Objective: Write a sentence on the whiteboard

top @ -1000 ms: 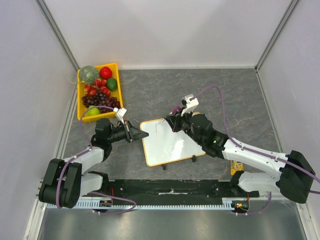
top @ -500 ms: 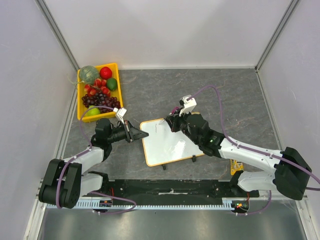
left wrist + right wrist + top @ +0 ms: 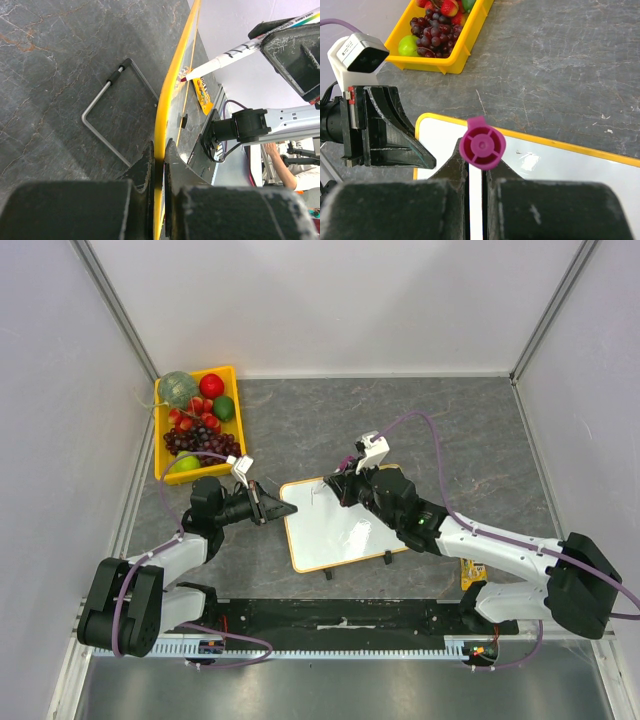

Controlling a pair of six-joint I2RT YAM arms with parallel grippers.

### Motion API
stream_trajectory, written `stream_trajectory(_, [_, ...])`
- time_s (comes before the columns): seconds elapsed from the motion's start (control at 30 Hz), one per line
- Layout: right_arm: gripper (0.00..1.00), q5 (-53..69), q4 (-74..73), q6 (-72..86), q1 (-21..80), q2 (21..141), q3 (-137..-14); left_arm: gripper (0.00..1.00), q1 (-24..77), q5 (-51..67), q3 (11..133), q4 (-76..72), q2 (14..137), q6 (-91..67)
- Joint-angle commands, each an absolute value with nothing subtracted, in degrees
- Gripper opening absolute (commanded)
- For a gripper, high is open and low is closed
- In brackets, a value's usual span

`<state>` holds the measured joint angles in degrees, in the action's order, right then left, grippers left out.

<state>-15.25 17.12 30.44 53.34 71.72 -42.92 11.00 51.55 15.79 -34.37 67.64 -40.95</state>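
The whiteboard (image 3: 345,530) stands tilted on the dark table, white with a yellow-orange frame. My left gripper (image 3: 284,510) is shut on its left edge; in the left wrist view the jaws (image 3: 159,161) pinch the yellow rim (image 3: 170,95). My right gripper (image 3: 345,487) is shut on a marker held upright over the board's upper left corner. Its magenta end cap (image 3: 482,145) faces the right wrist camera, above the fingertips (image 3: 476,167). The marker (image 3: 225,56) slants down with its tip at the board's surface. The sentence cannot be made out in any view.
A yellow tray (image 3: 236,375) of fruit stands at the back left, also seen as the tray (image 3: 451,62) in the right wrist view. A bent metal rod (image 3: 102,117) props up the board from behind. Two black clips (image 3: 388,558) sit on its near edge. A small yellow item (image 3: 472,575) lies right.
My right gripper has shifted a little to the left with the marker, over the board's upper left. The left gripper and the board have not moved.
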Motion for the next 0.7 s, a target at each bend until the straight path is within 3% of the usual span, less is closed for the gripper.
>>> stream_trajectory(0.0, [0.0, -13.7, 18.1, 31.0, 53.1, 72.2, -43.3, 0.02, 11.3, 47.5, 15.6, -29.4, 68.1, -35.4])
stream_trajectory(0.67, [0.0, -14.6, 16.4, 30.8, 53.1, 71.9, -42.3, 0.02, 11.3, 47.4, 15.4, -29.4, 68.2, -35.3])
